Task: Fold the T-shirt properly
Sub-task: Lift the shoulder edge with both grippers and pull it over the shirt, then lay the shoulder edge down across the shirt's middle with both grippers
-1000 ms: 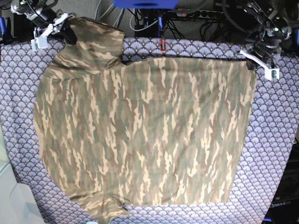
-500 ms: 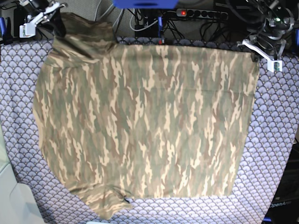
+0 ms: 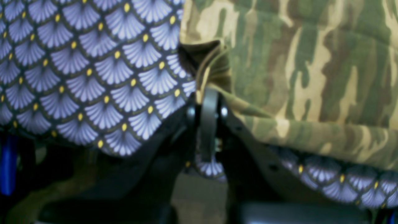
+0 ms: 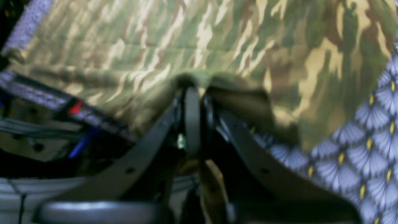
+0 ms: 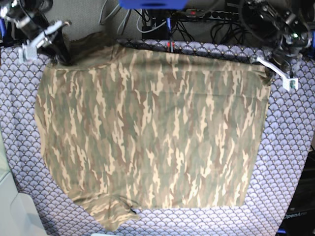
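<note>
Lifted at its far edge: the T-shirt point(image 5: 147, 132), pinched at both far corners.

Covering most of the patterned table cloth point(image 5: 290, 147), the T-shirt has its far edge along the table's back rim. The left gripper point(image 3: 207, 93) has its jaws closed on a bunched corner of the fabric, and the right gripper point(image 4: 192, 85) is clamped on a fold at the opposite corner. Behind the table run tangled cables point(image 5: 147, 22) and a power strip point(image 5: 211, 14), close to both arms. A blue object point(image 5: 152, 4) sits at the top edge.
</note>
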You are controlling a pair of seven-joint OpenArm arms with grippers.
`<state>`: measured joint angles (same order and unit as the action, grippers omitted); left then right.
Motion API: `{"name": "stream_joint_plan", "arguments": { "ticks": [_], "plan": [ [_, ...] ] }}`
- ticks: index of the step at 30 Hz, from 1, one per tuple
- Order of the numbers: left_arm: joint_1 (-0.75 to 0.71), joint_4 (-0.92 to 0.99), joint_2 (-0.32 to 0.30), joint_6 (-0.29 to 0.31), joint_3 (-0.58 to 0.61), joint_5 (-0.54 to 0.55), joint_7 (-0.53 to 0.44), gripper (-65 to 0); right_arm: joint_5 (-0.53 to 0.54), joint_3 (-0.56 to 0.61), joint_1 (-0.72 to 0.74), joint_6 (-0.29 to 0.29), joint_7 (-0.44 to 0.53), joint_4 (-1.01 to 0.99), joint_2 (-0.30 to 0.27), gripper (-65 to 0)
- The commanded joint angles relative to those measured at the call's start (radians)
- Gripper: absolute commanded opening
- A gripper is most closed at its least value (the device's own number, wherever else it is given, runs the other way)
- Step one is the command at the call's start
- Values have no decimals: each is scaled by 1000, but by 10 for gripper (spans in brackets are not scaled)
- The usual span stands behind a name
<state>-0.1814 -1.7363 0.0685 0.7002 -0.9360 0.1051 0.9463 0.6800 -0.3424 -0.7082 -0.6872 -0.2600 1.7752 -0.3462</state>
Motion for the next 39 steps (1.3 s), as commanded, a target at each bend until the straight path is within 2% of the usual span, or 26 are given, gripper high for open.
{"name": "stream_joint_plan", "arguments": {
  "ticks": [1,5,11,16,18,21,24,29,39],
  "plan": [
    [24,-23,-11,-2,-1,12,-2,-650,17,-8,19,-11,-2,16,-12,-650],
    [75,-26,-25,-2,5,-14,41,-650,17,-8,117,-11,-95,16,-14,-650],
    [204,-12,-35,-2,8,-175,76,-650,16,-8,281,-11,-246,15,-41,-650],
    [305,63,-39,-2,10,-308,130,-650,16,-5,424,-11,-312,-74,-67,-650],
    [326,89,-45,-2,10,-356,119,-650,-4,-2,474,-11,-325,-125,-69,-650],
    [343,140,-55,-2,47,-393,118,-650,-88,-1,539,-11,-328,-183,-66,-650],
    [345,193,-88,-2,128,-391,118,-650,-144,-1,579,-11,-327,-222,-61,-650],
    [366,203,-101,-2,220,-396,116,-650,-202,-1,635,-11,-324,-278,-54,-650],
    [426,210,-137,-2,254,-397,118,-650,-213,3,704,-11,-330,-311,-63,-650]
  ]
}}
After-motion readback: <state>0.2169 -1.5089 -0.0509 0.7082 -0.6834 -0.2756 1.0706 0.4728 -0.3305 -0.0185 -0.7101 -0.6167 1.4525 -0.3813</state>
